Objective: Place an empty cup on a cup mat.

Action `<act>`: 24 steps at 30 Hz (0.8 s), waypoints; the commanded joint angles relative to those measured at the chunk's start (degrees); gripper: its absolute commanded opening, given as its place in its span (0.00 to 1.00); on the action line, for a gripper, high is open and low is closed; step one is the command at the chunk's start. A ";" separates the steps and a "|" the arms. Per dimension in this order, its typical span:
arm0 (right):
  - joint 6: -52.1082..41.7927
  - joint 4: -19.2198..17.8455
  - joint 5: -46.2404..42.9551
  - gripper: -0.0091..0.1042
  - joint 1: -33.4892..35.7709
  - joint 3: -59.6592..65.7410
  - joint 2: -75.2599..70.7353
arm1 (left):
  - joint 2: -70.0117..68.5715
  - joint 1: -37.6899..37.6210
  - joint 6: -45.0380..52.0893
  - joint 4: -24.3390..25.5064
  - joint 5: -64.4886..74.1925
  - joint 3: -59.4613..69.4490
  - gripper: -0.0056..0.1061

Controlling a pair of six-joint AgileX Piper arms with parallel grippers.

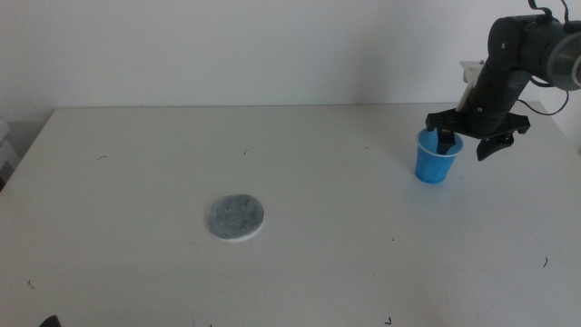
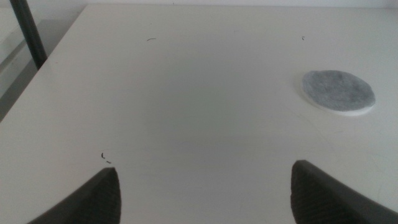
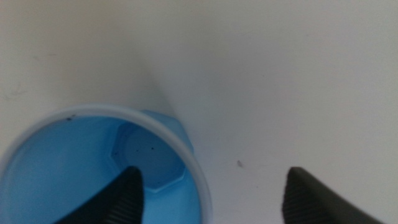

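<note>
Right gripper [image 1: 465, 142] spread wide at the cup [image 1: 436, 157] rim, one jaw inside, cup upright far right, cup mat [image 1: 236, 218] well apart mid-table, left gripper [image 2: 205, 193] released, waiting over bare table [image 1: 136, 163]

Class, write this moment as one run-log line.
right gripper: open, one jaw inside cup, one outside | cup: upright on table | cup mat: bare, apart from cup | left gripper: open, waiting

Bright blue cup [image 1: 437, 158], mottled grey white-edged cup mat [image 1: 236, 217], white table [image 1: 136, 173].
</note>
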 commanded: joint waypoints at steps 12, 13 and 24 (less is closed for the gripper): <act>1.28 -2.08 -0.42 0.07 3.28 -1.82 -8.10 | -0.28 0.06 -0.62 0.02 -3.84 -0.34 0.99; 1.68 -1.95 -0.42 0.07 4.20 -1.82 -9.03 | -0.28 0.06 -0.62 0.02 -3.84 -0.34 0.99; 9.37 0.55 -1.27 0.07 18.02 -3.85 -12.80 | -0.28 0.06 -0.62 0.02 -3.84 -0.34 0.99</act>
